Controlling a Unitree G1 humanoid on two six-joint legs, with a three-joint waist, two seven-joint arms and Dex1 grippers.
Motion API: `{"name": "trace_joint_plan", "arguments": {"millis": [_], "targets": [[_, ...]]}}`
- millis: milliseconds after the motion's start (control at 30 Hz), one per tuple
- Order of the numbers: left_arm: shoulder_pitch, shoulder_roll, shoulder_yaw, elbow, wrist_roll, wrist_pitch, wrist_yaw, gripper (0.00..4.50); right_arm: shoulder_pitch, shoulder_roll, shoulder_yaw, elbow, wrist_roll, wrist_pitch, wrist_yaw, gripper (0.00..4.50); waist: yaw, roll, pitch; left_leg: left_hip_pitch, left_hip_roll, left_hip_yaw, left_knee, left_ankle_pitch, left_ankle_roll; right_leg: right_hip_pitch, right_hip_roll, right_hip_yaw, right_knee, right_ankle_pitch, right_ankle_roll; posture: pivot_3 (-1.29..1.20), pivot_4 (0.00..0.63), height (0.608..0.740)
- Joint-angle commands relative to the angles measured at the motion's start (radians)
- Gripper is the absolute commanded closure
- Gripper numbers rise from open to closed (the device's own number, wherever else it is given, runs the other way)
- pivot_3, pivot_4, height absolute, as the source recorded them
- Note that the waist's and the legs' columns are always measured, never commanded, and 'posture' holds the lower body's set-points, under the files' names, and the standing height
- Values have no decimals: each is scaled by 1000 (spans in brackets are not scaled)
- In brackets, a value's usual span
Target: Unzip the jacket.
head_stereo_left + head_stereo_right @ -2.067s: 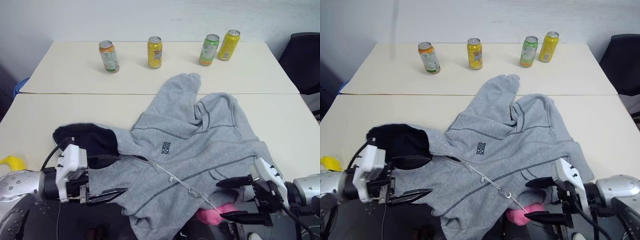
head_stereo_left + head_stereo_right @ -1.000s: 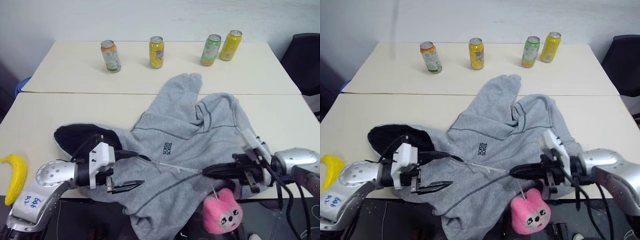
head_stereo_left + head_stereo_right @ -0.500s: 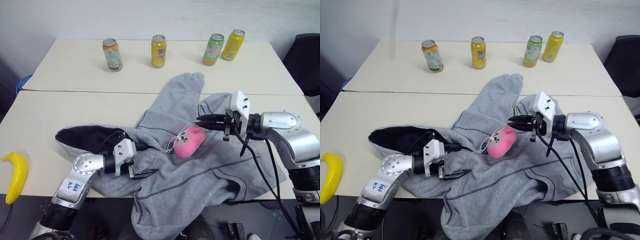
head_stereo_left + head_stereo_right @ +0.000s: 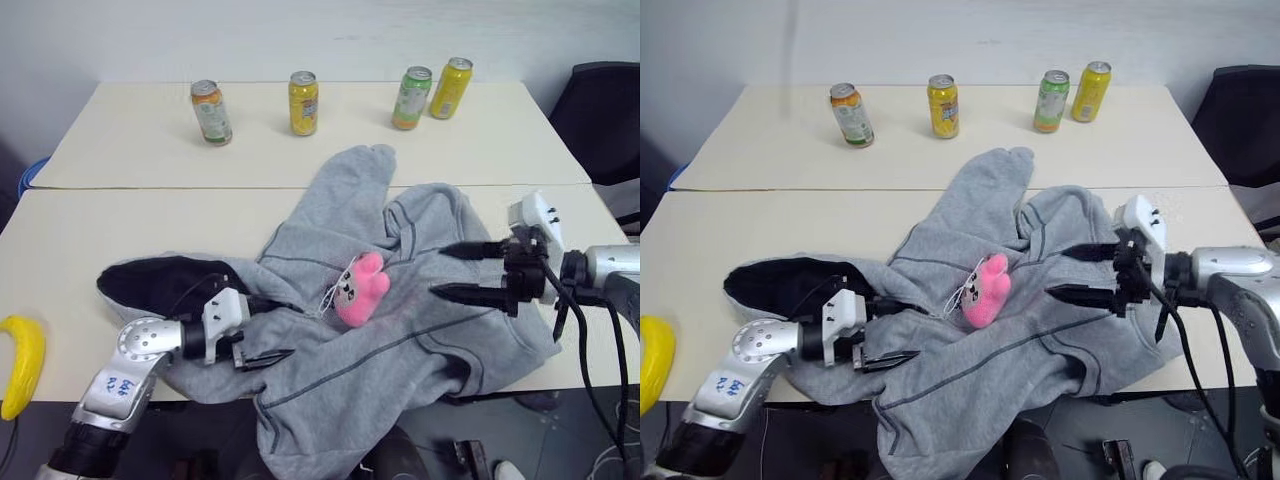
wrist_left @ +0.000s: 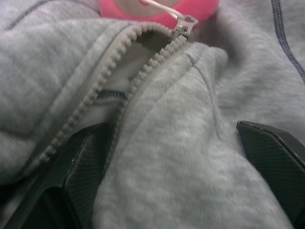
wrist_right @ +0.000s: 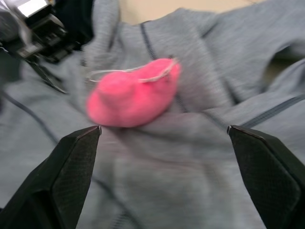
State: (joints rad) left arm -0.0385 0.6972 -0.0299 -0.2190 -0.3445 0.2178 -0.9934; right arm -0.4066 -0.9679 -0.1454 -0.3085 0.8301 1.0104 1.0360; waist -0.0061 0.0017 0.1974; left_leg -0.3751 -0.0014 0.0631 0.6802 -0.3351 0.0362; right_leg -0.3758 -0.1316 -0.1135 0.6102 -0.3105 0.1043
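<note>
Lying spread over the near table's front edge, the jacket is seen with one sleeve hanging off the near side and the other reaching toward the far table. The left gripper is held low at the jacket's collar end; its jaws stand wide apart, and a fold of grey fabric beside the zipper sits between them without being clamped. In the left wrist view the zipper is shown parted just ahead of those jaws, its two rows of teeth meeting at the slider a little further on. A pale cord runs from the slider to a pink plush toy, which is laid on the jacket's chest beyond the left jaws and well ahead of the right ones. The right gripper is held above the jacket's far side, pointed toward the toy, with its jaws fully spread and nothing in them. The dark hood lining is exposed just behind the left gripper. A banana rests at the table's edge, well apart from both grippers. Four drink cans are stood in a row on the far table, far beyond the jaws.
</note>
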Motion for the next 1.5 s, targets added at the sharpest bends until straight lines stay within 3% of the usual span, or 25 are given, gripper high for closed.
{"name": "trace_joint_plan", "arguments": {"millis": [33, 233, 367, 400, 467, 533, 667, 767, 867, 967, 1200, 1333, 1500], "targets": [[85, 62, 62, -54, -33, 42, -29, 0, -40, 75, 10, -73, 108, 199, -163, 22, -3, 0, 0, 0, 0, 0, 0, 0, -1, 0, 0, 0, 0, 0, -1, 0, 150, 740], [195, 90, 164, -71, -66, 60, -13, 0, -73, 386, 62, -68, 75, 244, -463, 22, 1, 2, 1, 0, 0, 0, -4, -1, -2, -2, 0, 1, 0, -1, -2, 0, 150, 740], [151, 94, 226, -154, -191, 163, -9, 0, -101, 439, 150, -59, 22, 253, -506, 22, 6, 3, 1, 0, -1, 1, -4, -1, -2, -3, 0, 1, 0, -1, -2, 0, 150, 740], [92, 91, 247, -181, -273, 239, 21, 0, -108, 445, 172, -49, 0, 238, -512, 194, 7, 2, 1, -1, -1, 0, -4, -1, -1, -3, -1, 1, 0, -1, -2, 0, 150, 740], [-28, 90, 259, -218, -382, 344, 55, 0, -119, 434, 218, -38, -47, 196, -495, 643, 13, 2, 1, -1, -2, -1, -3, -1, -1, -3, -1, 1, 1, -1, -2, 0, 150, 740], [-142, 86, 229, -225, -406, 388, 71, 0, -124, 420, 248, -36, -77, 160, -468, 1263, 12, 2, 1, -3, -2, -3, 0, 0, -1, -3, -1, 1, 2, -1, -2, 0, 150, 740], [-324, 36, 12, -115, -208, 302, 48, 0, -119, 333, 298, -60, -134, 59, -352, 2666, 7, 2, 1, -2, -5, -1, -1, 0, 0, -1, 0, 1, 6, 0, -1, 0, 150, 740], [-352, 29, -122, -9, -76, 188, -28, 0, -126, 273, 303, -63, -176, -17, -283, 3624, 1, 2, 1, -1, -4, 5, -2, 0, 1, -3, 6, 0, 6, 0, -1, 0, 150, 740], [-363, 28, -174, 71, -14, 125, -74, 0, -139, 217, 292, -53, -232, -93, -240, 4472, 4, 1, 2, -3, -2, 8, -2, 0, 1, -7, 10, -2, 7, 0, 0, 0, 150, 740], [-351, 32, -179, 86, -28, 169, -102, 0, -151, 134, 251, -38, -267, -147, -183, 4472, 6, 1, 2, -6, -1, 8, 1, 1, 0, -11, 9, 1, 9, 0, 0, 0, 150, 740], [-279, -26, -235, 210, 147, 67, -6, 0, -89, -84, 147, 74, -396, -296, -104, 4472, 21, 0, 1, -12, -4, 6, 3, 2, 3, -15, 1, 3, 11, 0, 1, 0, 150, 740], [-222, -15, -236, 192, 142, 103, -9, 0, -102, -148, 45, 318, -412, -350, -57, 4472, 26, 0, 1, -10, -4, 6, 3, 4, 3, -13, 0, 3, 11, 1, 2, 0, 150, 740], [-146, 25, -216, 192, 132, 87, -48, 0, -163, -188, 53, 706, -571, -581, -104, 4472, 11, 3, -1, -8, -4, 6, 2, 4, 3, -12, 0, 4, 10, 1, 2, 0, 150, 740]]}}
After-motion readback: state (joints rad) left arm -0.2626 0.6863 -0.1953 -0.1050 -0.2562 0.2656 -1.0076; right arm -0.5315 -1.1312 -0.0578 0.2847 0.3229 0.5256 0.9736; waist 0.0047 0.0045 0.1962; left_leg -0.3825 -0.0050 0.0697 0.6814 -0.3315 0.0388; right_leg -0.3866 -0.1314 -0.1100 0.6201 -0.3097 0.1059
